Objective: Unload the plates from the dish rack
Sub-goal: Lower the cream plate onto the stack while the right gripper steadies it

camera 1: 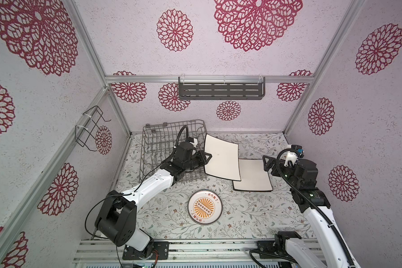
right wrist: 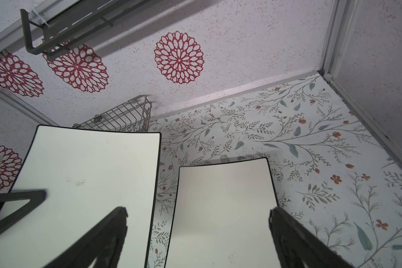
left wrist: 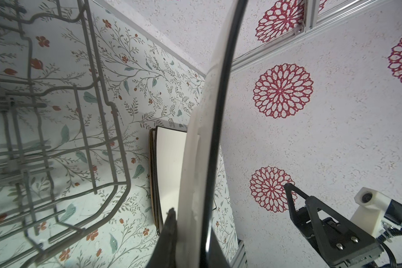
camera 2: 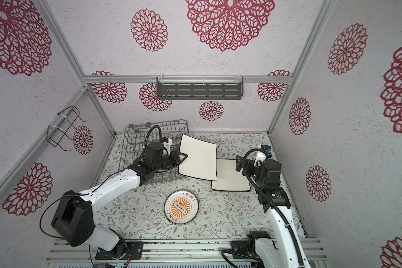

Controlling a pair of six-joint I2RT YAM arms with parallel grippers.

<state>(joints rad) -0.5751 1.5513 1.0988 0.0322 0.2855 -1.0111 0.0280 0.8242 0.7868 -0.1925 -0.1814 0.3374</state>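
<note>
- dish rack (camera 1: 158, 143): back left corner of the desk (camera 1: 253, 218).
- left gripper (camera 1: 208, 156): clamped tight on the left edge of the square white plate (camera 1: 221, 160), which is held tilted above the desk, just right of the rack.
- second square plate (camera 1: 253, 179): lying flat towards the right edge.
- right gripper (camera 1: 266, 163): fingers spread wide, empty, above that plate's right edge.
- round plate (camera 1: 205, 207): lying flat near the front edge.

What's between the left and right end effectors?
The white square plate held by the left end effector, overlapping a flat square plate; both top views.
</note>
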